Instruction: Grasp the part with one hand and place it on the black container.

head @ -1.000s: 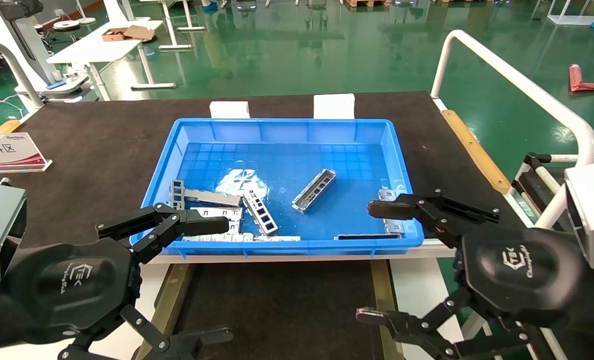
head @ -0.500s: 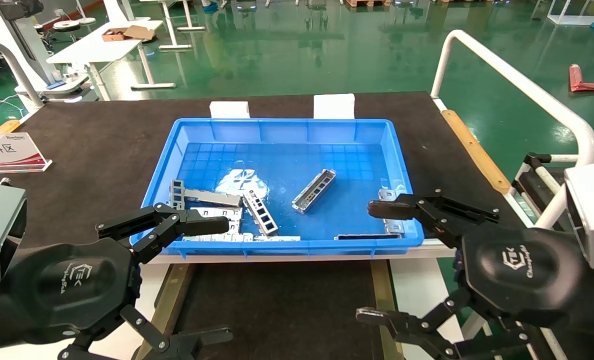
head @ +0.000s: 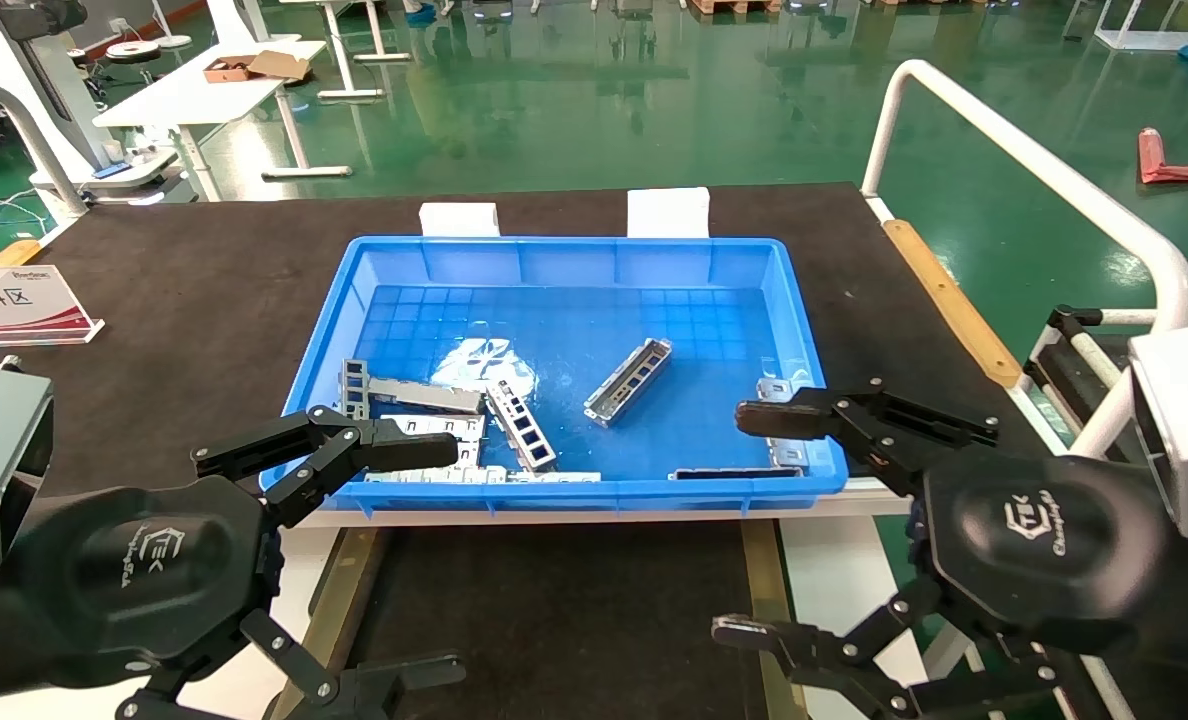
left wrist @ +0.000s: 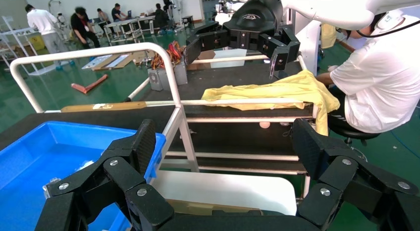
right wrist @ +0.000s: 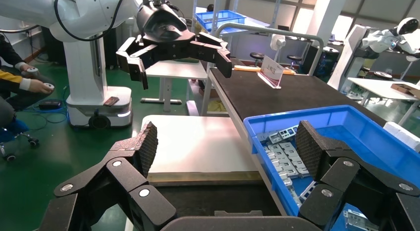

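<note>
The part (head: 628, 381), a narrow silver-grey channel with rectangular cutouts, lies at an angle in the middle of the blue bin (head: 574, 246), apart from everything else. The black container (head: 554, 600), a matte black tray with brass side rails, sits in front of the bin. My left gripper (head: 449, 558) hovers open over the tray's left rail, near the bin's front left corner. My right gripper (head: 736, 524) hangs open over the right rail, at the bin's front right corner. Both wrist views show the left gripper (left wrist: 225, 142) and the right gripper (right wrist: 227, 142) with wide, empty jaws.
More channels (head: 520, 424) and flat slotted plates (head: 432, 438) crowd the bin's front left. A sign (head: 14, 300) stands at far left, two white blocks (head: 459, 218) behind the bin, a white rail (head: 1034, 170) on the right. A seated person (left wrist: 381, 87) is beyond that rail.
</note>
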Controlling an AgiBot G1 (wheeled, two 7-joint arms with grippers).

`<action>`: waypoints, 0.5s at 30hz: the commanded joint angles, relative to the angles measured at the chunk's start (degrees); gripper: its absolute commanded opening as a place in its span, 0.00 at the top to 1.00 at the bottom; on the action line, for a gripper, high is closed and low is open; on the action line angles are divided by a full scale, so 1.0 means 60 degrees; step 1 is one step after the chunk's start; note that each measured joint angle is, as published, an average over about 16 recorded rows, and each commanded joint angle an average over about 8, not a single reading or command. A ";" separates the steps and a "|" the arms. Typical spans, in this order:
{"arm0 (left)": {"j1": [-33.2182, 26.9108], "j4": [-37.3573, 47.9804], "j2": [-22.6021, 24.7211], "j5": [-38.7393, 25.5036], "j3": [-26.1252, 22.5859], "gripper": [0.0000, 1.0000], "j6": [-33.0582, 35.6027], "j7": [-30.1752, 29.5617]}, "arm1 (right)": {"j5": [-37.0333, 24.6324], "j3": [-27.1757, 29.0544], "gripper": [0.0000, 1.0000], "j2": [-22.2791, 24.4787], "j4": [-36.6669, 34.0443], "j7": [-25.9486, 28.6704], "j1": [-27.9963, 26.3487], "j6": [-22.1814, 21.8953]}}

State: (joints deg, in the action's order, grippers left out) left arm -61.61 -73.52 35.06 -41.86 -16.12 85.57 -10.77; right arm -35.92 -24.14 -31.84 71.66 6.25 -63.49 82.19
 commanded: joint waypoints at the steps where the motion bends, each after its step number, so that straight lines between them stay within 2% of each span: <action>1: 0.0001 0.0000 -0.0002 0.0001 0.0002 0.00 0.0003 0.0001 | 0.0000 0.0000 0.00 0.0000 0.0000 0.0000 0.0000 0.0000; 8: -0.0037 -0.0023 0.0061 -0.0101 -0.0050 0.00 -0.0089 -0.0018 | 0.0000 0.0000 0.00 0.0000 0.0000 0.0000 0.0000 0.0000; 15: -0.0287 0.0062 0.0297 -0.0661 -0.0227 0.00 -0.0457 0.0054 | 0.0000 0.0000 0.00 0.0000 -0.0001 0.0000 -0.0001 0.0000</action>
State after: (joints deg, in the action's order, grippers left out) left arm -63.71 -72.98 37.17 -46.12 -17.69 82.72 -10.58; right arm -35.92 -24.14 -31.84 71.66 6.25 -63.49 82.20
